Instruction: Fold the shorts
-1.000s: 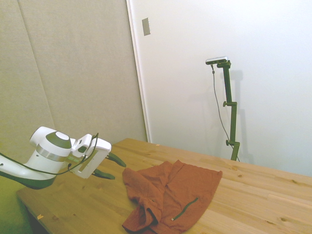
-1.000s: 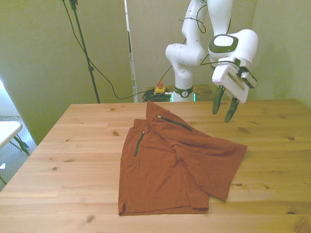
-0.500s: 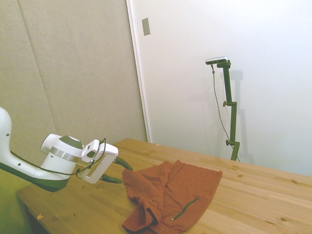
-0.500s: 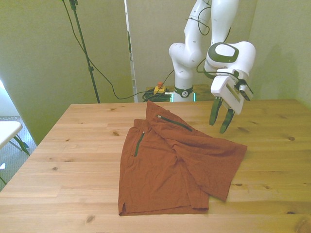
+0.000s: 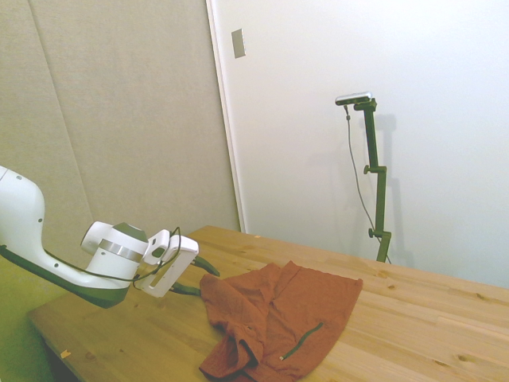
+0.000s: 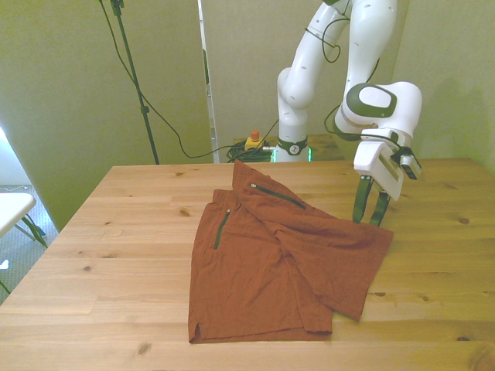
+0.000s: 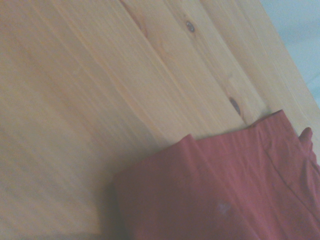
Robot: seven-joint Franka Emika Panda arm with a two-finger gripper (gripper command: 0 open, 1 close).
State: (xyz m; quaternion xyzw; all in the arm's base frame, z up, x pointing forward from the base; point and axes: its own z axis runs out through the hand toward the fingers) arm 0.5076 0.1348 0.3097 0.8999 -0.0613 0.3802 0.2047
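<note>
The rust-orange shorts (image 6: 271,263) lie flat and wrinkled on the wooden table (image 6: 116,232), one leg spread toward the front view's right. Two dark-green zipper lines (image 6: 277,196) show near the waistband. My gripper (image 6: 367,222) is open with nothing between its fingers. It points down just above the table at the corner of that right leg. In the side view the gripper (image 5: 207,283) hangs right beside the near edge of the shorts (image 5: 278,318). The wrist view shows the cloth's corner (image 7: 215,200) on bare wood (image 7: 100,100), blurred.
The robot's base (image 6: 294,143) stands behind the table's far edge, next to a small red and yellow button (image 6: 253,141). A white piece of furniture (image 6: 11,209) shows at the front view's left edge, off the table. Bare wood surrounds the shorts on all sides.
The gripper has swung toward the front view's right and come down from well above the table to the shorts' leg corner. It stays open. The shorts have not moved.
</note>
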